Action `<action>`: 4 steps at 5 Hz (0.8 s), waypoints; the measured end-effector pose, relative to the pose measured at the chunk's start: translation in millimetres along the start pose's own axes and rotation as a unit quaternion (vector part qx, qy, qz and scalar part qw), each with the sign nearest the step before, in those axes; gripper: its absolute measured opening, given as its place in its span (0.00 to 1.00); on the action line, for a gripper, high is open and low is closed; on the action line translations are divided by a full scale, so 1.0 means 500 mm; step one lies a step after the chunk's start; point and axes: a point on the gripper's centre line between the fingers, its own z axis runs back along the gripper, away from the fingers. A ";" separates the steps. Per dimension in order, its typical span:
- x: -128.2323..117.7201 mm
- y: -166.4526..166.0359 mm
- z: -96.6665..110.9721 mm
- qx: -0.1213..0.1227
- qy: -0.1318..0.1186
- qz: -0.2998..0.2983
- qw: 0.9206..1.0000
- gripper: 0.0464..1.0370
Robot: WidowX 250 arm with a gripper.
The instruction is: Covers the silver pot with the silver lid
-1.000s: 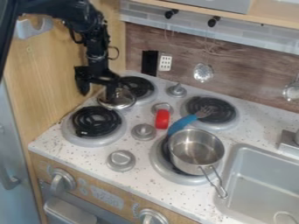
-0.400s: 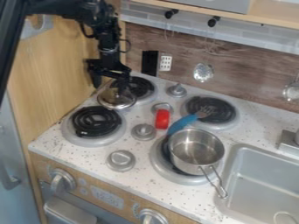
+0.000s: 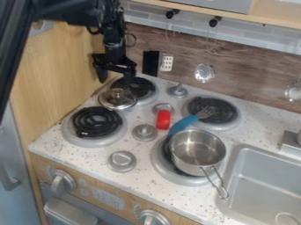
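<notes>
The claw [image 3: 116,79] has just gone up and a bit to the right in the view. The silver lid [image 3: 113,102] has not gone with it. Now the lid's round knob [image 3: 117,92] is easy to see, just below the claw in the view, and nothing is holding it. The claw is wide, with its two fingers apart and no lid between them.

The lid lies knob up, partly over the back burner [image 3: 138,88] that is close to the claw. The silver pot [image 3: 197,151] is well apart from the claw, down and to the right. It sits on a front burner [image 3: 171,172], and its top has no cover.

So the job looks like it is still near its start. The claw seems to need to line up over the knob, go down, pinch it, and then take the lid across to the pot. If it pinches off to one side, the lid could slip or tip. On the way, the red thing [image 3: 163,120] and the blue handle [image 3: 183,125] beside the pot could get bumped.
</notes>
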 end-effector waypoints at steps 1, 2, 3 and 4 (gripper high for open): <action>0.010 -0.011 -0.010 -0.006 0.003 0.001 1.000 0.96; 0.005 -0.014 -0.016 -0.010 0.009 0.003 1.000 0.96; 0.000 -0.016 -0.015 -0.014 0.018 0.001 1.000 0.96; -0.019 -0.021 -0.040 -0.019 0.039 0.000 0.999 0.91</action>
